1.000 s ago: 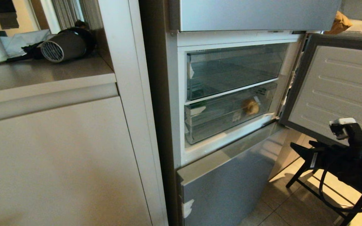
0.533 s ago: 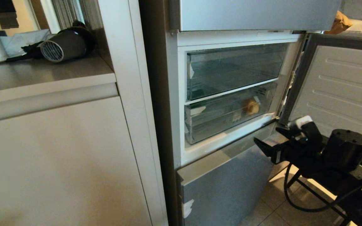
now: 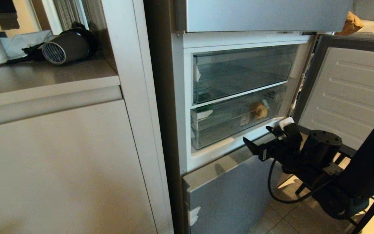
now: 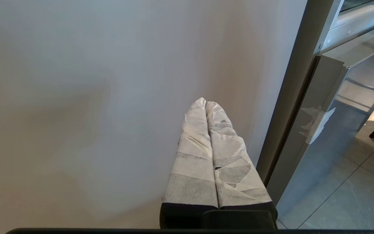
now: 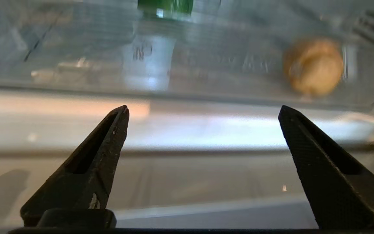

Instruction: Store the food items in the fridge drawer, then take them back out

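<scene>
The fridge drawer (image 3: 229,122) is the lower of two clear bins and sits pushed in. A tan potato-like lump (image 3: 259,110) lies inside it toward the right. My right gripper (image 3: 257,135) hovers open just in front of and below the drawer's right part, with nothing between its fingers. In the right wrist view the black fingers (image 5: 109,143) point at the ledge under the drawer front (image 5: 213,68). The potato (image 5: 313,66) shows behind the plastic, and a green item's edge (image 5: 166,6) shows further along. My left gripper (image 4: 205,101) is shut, empty, facing a beige cabinet door.
The fridge door (image 3: 352,94) stands open on the right, close behind my right arm. An upper clear drawer (image 3: 239,71) is shut. Below is a grey lower door (image 3: 232,191). A black chair frame (image 3: 368,208) stands on the tiled floor. A beige cabinet (image 3: 60,162) fills the left.
My right arm has swung left and up from beside the open door to the front of the lower drawer, and its jaws have opened wider. The left gripper has stayed still.
</scene>
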Controlling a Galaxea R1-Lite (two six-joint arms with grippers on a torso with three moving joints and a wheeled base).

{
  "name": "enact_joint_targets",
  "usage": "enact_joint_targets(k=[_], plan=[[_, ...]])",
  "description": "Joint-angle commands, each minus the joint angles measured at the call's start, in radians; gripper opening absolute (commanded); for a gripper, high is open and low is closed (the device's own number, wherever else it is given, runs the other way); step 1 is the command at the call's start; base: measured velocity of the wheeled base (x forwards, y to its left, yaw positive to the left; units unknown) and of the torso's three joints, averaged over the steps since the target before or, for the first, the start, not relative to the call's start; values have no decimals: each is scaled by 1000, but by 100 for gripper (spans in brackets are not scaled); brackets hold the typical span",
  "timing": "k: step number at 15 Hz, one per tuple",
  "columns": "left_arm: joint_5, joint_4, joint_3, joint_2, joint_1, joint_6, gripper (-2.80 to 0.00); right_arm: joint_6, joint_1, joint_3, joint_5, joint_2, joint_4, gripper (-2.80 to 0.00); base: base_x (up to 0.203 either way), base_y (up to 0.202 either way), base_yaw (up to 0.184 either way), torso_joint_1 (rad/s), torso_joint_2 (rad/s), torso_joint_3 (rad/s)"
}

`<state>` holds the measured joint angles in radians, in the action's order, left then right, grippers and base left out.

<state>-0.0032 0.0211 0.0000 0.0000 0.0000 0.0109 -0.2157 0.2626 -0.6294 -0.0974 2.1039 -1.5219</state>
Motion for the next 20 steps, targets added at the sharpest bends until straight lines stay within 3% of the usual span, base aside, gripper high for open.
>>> enact_joint_targets(k=[1, 4, 8, 13, 16, 20], plan=[[0, 0, 11, 2, 0, 1, -280, -6, 2, -29, -4, 24, -8, 0, 0, 0, 0, 0, 0, 0], [0, 0, 11, 2, 0, 0, -280, -16, 13, -19, -79, 22, -8, 0, 0, 0, 0, 0, 0, 0], [0, 0, 11, 2, 0, 1, -280, -209, 13, -5, -202, 22, -8, 0, 0, 0, 0, 0, 0, 0], [0, 0, 11, 2, 0, 0, -280, -302, 9, -33, -203, 35, -8, 0, 0, 0, 0, 0, 0, 0], [0, 0, 11, 2, 0, 0, -280, -317, -2, -49, -207, 21, -8, 0, 0, 0, 0, 0, 0, 0], [0, 0, 11, 2, 0, 1, -280, -303, -33, -200, -142, 21, -8, 0, 0, 0, 0, 0, 0, 0]])
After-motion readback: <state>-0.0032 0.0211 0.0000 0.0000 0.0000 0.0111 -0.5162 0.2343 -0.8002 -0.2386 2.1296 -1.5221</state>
